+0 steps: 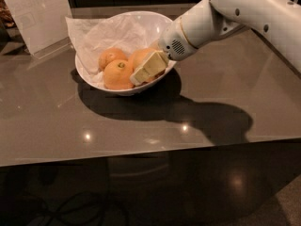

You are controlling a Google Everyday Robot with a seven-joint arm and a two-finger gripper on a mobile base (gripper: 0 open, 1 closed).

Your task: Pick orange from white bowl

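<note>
The white bowl (123,89), lined with crumpled white paper, stands on the dark table at the back left. It holds three oranges. The orange (139,57), large and paler, lies at the right side of the bowl. A deeper-orange one with a dark stem dimple (117,74) lies at the front, and a small one (111,56) behind it. My gripper (141,70) reaches into the bowl from the right, down at the large orange, and its cream-coloured front part covers that orange's near side. The orange rests in the bowl.
A white card or sign holder (40,15) stands at the back left, close to the bowl. My white arm (235,13) crosses the upper right. The glossy table's front edge (150,154) runs across below the middle.
</note>
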